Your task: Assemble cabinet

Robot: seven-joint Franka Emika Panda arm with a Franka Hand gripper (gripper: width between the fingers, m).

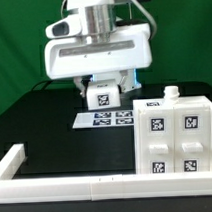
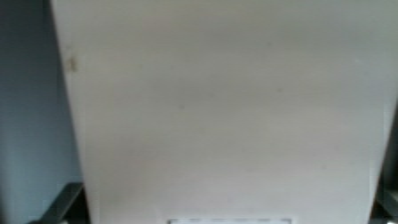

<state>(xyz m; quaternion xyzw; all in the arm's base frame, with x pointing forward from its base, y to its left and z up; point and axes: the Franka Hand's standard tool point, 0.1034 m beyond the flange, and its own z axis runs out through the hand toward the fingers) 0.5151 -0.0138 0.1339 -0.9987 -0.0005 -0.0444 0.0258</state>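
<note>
Above the black desk (image 1: 34, 112), left of the cabinet body (image 1: 175, 136) in the exterior view, I am pinching its tagged white panel (image 1: 102, 95) in my end effector (image 1: 101, 87), planning a slow, square approach to the body

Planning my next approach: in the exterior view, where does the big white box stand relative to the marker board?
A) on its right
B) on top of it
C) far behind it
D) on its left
A: the box stands toward the exterior view's right of the marker board, not on it.
</note>
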